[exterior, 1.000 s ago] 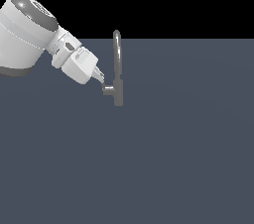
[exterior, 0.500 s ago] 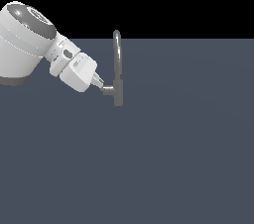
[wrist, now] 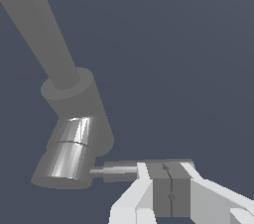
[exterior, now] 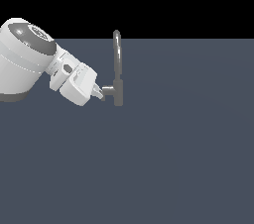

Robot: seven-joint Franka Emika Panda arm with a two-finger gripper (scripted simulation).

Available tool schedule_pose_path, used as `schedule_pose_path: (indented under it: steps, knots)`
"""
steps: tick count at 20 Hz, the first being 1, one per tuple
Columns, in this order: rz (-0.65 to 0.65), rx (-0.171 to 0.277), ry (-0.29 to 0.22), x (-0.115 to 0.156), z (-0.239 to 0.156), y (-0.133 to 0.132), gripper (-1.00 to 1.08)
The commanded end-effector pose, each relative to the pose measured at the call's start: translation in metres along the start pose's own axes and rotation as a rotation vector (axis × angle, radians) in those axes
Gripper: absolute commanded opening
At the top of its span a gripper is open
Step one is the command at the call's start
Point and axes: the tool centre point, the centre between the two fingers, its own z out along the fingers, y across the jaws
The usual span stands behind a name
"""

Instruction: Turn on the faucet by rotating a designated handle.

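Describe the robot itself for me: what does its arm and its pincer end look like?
The arm is big, rounded and glossy white, with a dark grey cap on its bulky joint and a dark band at its lower edge. It narrows to a blocky white gripper. In the wrist view the fingers are angular white pieces, with flat dark grey pads between them. No cables or printed markings show.

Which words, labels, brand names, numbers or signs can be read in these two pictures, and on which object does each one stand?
None: no text, number or sign can be read in either view.
The faucet is plain grey metal, with no marking on its body or spout.
The handle is bare too.
The claw and the white arm carry no label or logo.
The dark surface under them is blank.
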Motion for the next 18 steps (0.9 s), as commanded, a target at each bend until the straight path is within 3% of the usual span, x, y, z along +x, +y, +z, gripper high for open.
schedule_pose_path:
  steps: [1, 9, 10, 11, 18]
  knots:
    - [-0.001, -0.008, 0.003, -0.007, 0.011, 0.001, -1.00]
    - [-0.001, -0.031, 0.006, -0.035, 0.050, 0.001, -1.00]
    - [-0.001, -0.031, 0.006, -0.035, 0.050, 0.001, -1.00]
    - [0.018, 0.010, -0.013, -0.024, 0.019, -0.010, -1.00]
    - [0.011, -0.006, -0.006, -0.037, 0.039, -0.022, -1.00]
